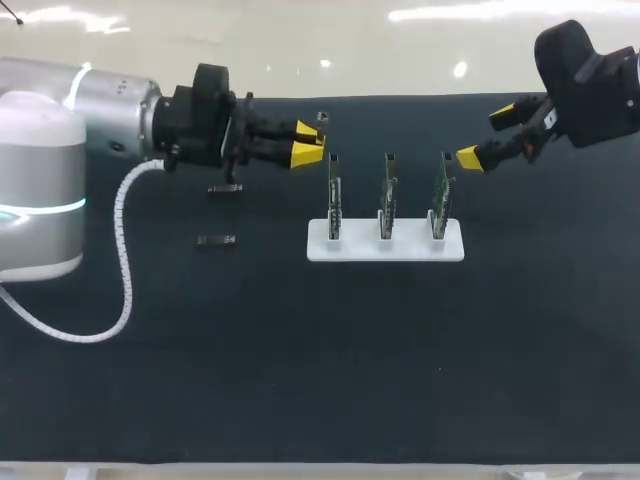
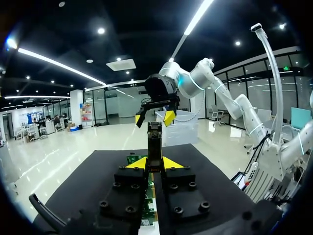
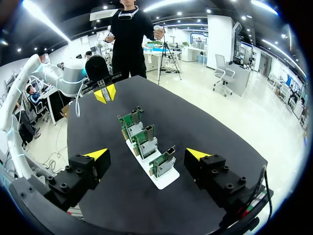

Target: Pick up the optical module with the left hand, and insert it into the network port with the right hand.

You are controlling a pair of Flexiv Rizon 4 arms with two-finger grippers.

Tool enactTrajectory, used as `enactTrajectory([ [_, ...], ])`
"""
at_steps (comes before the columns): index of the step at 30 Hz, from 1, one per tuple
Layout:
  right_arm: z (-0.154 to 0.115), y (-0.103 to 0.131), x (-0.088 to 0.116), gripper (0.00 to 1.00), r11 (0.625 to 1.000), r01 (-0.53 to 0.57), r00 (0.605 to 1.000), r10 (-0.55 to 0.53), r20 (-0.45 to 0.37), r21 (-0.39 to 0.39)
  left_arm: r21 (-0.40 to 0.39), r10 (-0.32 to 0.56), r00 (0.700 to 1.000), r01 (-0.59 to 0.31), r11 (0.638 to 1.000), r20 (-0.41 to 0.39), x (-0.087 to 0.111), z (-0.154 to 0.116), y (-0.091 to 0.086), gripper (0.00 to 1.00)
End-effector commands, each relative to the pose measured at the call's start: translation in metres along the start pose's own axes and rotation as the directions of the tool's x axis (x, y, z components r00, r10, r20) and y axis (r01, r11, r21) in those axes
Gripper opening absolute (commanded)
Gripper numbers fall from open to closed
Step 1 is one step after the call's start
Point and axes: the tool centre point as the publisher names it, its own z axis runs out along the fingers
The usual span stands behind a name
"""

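Yellow tips offering the module

Left gripper (image 1: 307,141) is pinching the optical module (image 2: 154,139) beyond the left end of the white rack (image 1: 385,247). Right gripper (image 1: 487,135) is hovering wide open (empty) near its right end, likely needing the module's free end next.

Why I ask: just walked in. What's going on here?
The left arm holds an optical module between its shut jaws, near the left end of a white stand carrying three circuit boards. The right arm hovers at the stand's other end, jaws open and empty. The module is not yet inserted. Two small dark parts lie on the mat further left.
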Motion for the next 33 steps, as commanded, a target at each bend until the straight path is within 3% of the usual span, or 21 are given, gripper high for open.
enactTrajectory([
  [1, 0.0, 0.0, 0.0, 1.0, 1.0, 0.0, 1.0, 0.0, 0.002, -0.001, -0.007, 0.001, 1.0, -0.001, 1.0, 0.0, 0.0, 0.001, -0.001, 0.0],
  [22, 0.0, 0.0, 0.0, 1.0, 1.0, 0.0, 1.0, 0.0, 0.002, -0.001, -0.007, 0.001, 1.0, -0.001, 1.0, 0.0, 0.0, 0.001, -0.001, 0.0],
  [27, 0.0, 0.005, -0.042, 1.0, 0.969, 0.244, 0.969, -0.245, -0.017, -0.04, -0.007, 0.001, 1.0, -0.001, 1.0, 0.0, 0.0, 0.001, -0.001, 0.0],
  [33, 0.02, 0.007, -0.08, 1.0, 0.92, 0.348, 0.932, -0.36, -0.037, -0.179, -0.007, 0.001, 1.0, -0.001, 1.0, 0.0, 0.0, 0.001, -0.001, 0.0],
])
